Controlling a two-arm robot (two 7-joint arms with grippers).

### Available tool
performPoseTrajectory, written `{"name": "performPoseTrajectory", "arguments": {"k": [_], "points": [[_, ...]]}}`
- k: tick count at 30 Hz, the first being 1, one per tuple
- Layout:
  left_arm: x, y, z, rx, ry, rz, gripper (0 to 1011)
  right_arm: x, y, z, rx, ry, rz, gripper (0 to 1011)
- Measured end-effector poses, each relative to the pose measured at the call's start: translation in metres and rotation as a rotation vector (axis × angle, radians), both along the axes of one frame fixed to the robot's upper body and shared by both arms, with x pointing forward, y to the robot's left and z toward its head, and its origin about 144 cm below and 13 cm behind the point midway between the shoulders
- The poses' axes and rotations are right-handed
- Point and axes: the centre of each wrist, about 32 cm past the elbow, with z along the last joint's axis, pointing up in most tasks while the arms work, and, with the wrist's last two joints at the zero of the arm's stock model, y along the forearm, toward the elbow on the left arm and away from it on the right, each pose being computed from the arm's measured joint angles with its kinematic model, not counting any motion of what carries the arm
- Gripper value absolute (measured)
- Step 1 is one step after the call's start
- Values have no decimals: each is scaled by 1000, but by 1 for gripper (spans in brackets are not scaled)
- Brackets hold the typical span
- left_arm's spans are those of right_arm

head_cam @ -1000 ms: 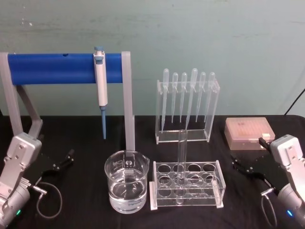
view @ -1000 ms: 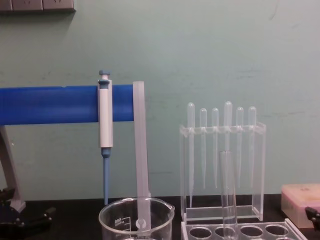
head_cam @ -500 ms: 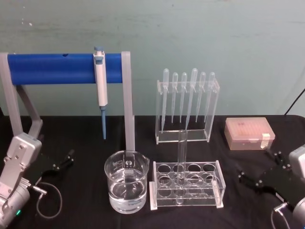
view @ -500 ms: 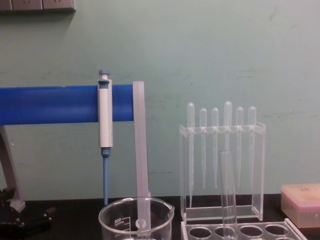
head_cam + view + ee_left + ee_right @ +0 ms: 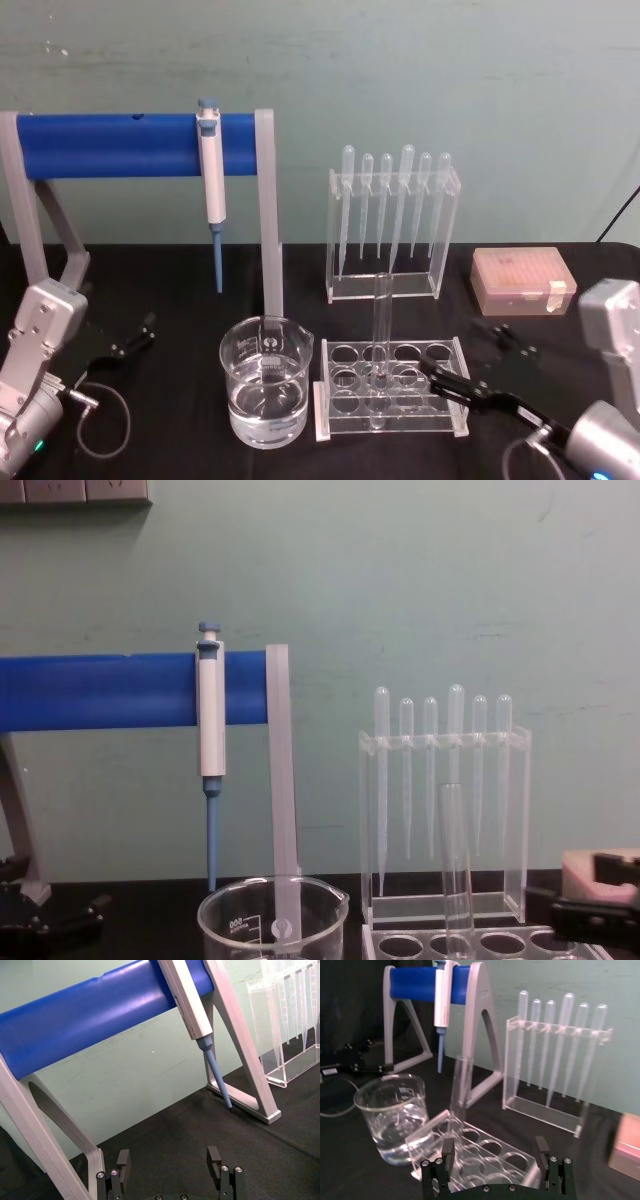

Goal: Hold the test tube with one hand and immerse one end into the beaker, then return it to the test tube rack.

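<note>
Test tube point(image 5: 381, 335) stands upright in a near-row hole of the clear rack point(image 5: 345, 415), toward the rack's left side, its open top well above the rack. The beaker point(image 5: 265, 395), partly filled with clear liquid, sits just left of the rack on the black table point(image 5: 180, 290).

The right gripper point(image 5: 450, 341) is at the rack's right end, pointing left toward the tube. Its fingers are released and spread wide, and the nearer finger overlaps the rack's right edge in the head view. From the right wrist, the tube point(image 5: 460, 1085) and beaker point(image 5: 392, 1115) lie beyond the open fingers, apart from them.

The left gripper point(image 5: 133, 335) rests on the table at the far left, well apart from the beaker, its fingers also released and spread.

Behind stand a blue bar point(image 5: 110, 145) holding a white-and-blue pipettor point(image 5: 211, 180), a clear stand of pipettes point(image 5: 392, 215), and a pink box point(image 5: 523, 280) at the right.
</note>
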Motion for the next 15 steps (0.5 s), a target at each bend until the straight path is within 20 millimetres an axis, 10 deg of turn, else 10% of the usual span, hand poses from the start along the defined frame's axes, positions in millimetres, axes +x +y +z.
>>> {"name": "performPoseTrajectory", "arguments": {"k": [15], "points": [[0, 0, 0, 0, 0, 0, 1000, 53, 51, 11, 89, 88, 16, 1003]]}}
